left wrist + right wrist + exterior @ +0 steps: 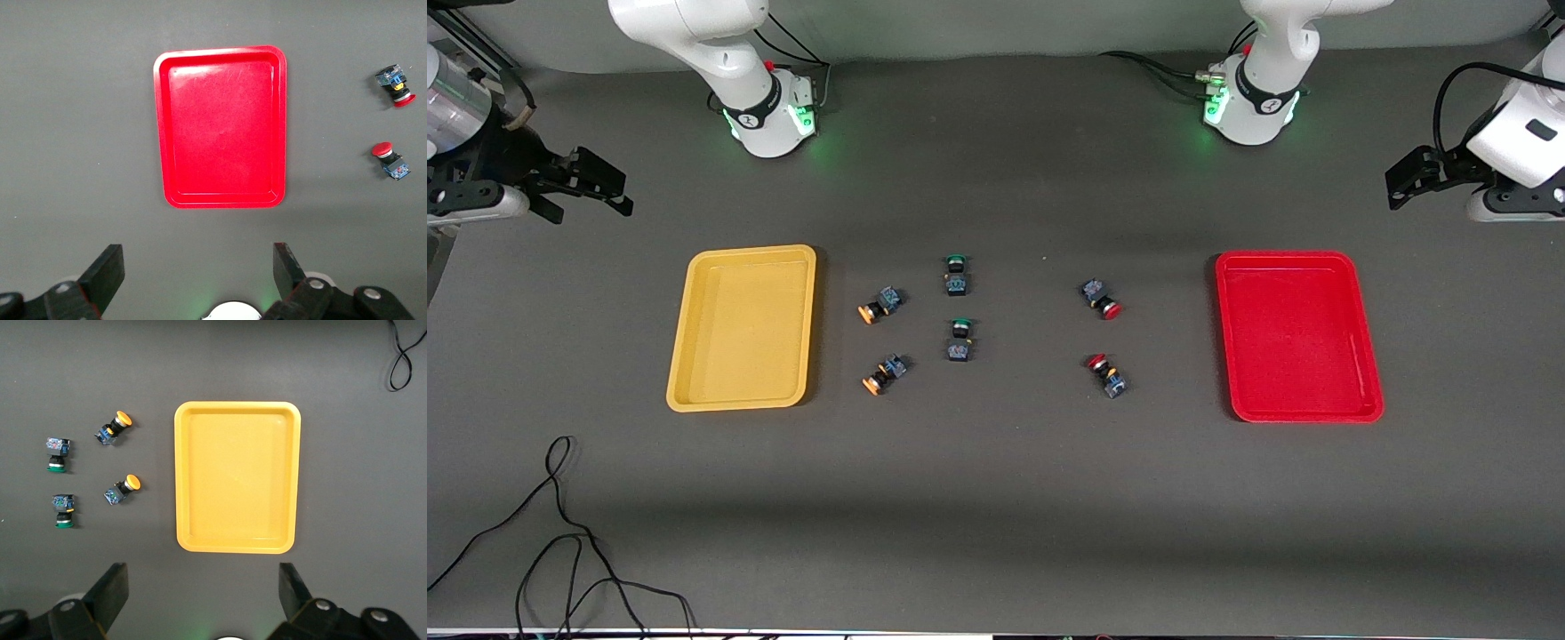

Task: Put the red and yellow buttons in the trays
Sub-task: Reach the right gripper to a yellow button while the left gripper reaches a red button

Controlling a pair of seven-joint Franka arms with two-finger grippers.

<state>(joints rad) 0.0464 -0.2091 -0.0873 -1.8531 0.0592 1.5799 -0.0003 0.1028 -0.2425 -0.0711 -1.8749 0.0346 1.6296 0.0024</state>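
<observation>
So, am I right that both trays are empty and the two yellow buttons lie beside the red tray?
Not quite: the front view shows the two yellow buttons beside the yellow tray, not the red tray. Both trays are indeed empty.

Robotics lab bench: two Franka arm bases point(769, 116) bolted to a dark grey matted table point(996, 498), green status LEDs lit, loose black cable point(560, 542) trailing along the table edge.
</observation>
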